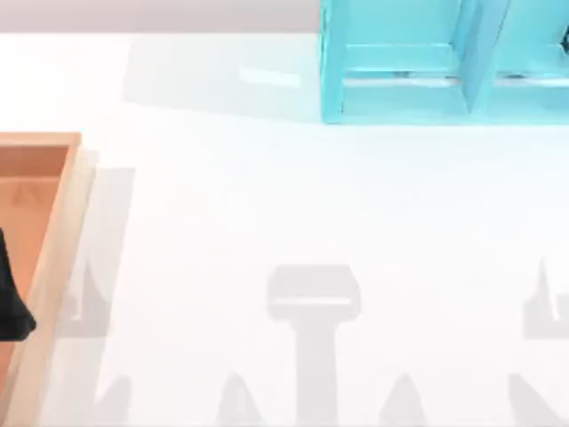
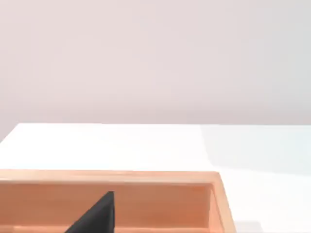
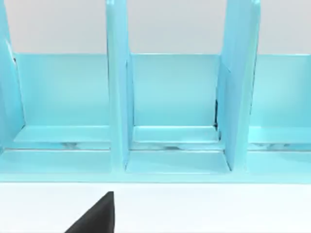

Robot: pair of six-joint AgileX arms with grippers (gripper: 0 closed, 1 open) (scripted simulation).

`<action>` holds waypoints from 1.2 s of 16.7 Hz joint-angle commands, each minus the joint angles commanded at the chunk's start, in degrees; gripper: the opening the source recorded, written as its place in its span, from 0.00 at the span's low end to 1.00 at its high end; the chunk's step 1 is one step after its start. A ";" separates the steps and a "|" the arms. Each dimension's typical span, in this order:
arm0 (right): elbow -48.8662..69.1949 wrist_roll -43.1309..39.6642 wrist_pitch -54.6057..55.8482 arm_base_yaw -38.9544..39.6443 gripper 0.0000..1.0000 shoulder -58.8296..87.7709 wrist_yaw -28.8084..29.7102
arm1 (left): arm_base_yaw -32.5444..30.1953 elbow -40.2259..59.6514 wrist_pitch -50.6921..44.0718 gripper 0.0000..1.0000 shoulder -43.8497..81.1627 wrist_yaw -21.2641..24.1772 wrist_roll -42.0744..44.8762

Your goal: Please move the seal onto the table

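At the far left edge of the top view my left gripper [image 1: 11, 298] hangs over the wooden tray [image 1: 62, 231]; I cannot tell how it is set. My right arm faces the light-blue shelf unit [image 3: 170, 97] across the white table [image 1: 293, 205]. I cannot make out the seal.

No text, label, brand, number or sign can be read anywhere: the table [image 1: 267, 196], the wooden tray [image 1: 53, 231] at nine o'clock and the light-blue shelf unit [image 1: 400, 89] at one o'clock all have plain, unmarked surfaces.
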 joint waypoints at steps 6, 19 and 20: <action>0.00 0.00 0.00 0.00 1.00 0.00 0.00 | 1.61 5.89 -5.86 1.00 6.13 -0.06 1.62; 0.00 0.00 0.00 0.00 1.00 0.00 0.00 | 14.28 57.54 -55.90 1.00 68.44 -0.24 14.96; 0.00 0.00 0.00 0.00 1.00 0.00 0.00 | 15.15 61.27 -59.49 1.00 73.02 -0.23 15.92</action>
